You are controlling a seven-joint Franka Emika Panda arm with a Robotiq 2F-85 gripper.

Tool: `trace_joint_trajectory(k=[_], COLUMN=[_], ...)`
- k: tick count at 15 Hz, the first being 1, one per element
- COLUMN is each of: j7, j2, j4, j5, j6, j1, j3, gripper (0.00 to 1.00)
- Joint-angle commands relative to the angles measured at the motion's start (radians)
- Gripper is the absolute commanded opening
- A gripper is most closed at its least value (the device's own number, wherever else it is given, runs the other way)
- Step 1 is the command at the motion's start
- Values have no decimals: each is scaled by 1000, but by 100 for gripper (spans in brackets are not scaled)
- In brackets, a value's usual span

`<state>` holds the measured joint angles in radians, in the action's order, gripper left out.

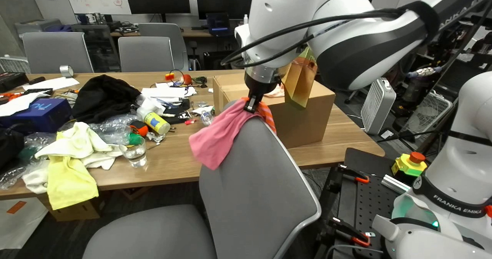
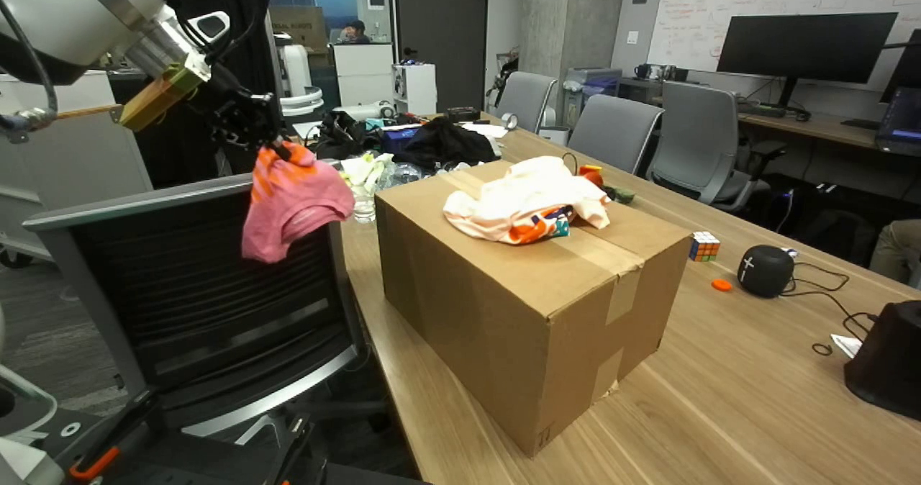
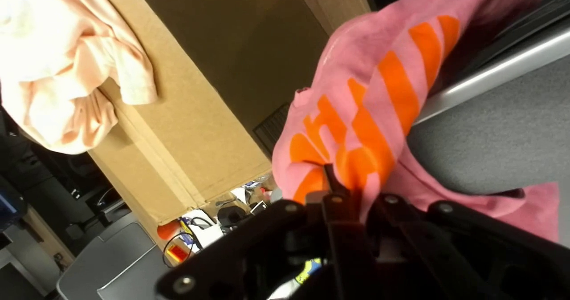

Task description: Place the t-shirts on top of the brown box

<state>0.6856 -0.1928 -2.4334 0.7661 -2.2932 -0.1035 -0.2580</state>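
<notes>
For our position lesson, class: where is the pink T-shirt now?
In an exterior view, the pink T-shirt is held in the fingers at the top of the nearest chair's backrest, left of the brown box.

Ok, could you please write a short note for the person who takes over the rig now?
Gripper: shut on the pink t-shirt, at the backrest of the gray chair; not yet over the brown box.
The box stands on the table.
Done: the pale t-shirt lies on top of the box.
Left: carry the pink one across and release it there.
</notes>
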Motion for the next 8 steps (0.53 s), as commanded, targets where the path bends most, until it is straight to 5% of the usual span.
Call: trace_joint_trajectory(k=[1,8], j7=[8,18], j2=[-25,-61], j4=[4,123], j5=[2,-40], j6=[-4,10], j1=[-5,20], j3=[17,61], gripper=[5,4])
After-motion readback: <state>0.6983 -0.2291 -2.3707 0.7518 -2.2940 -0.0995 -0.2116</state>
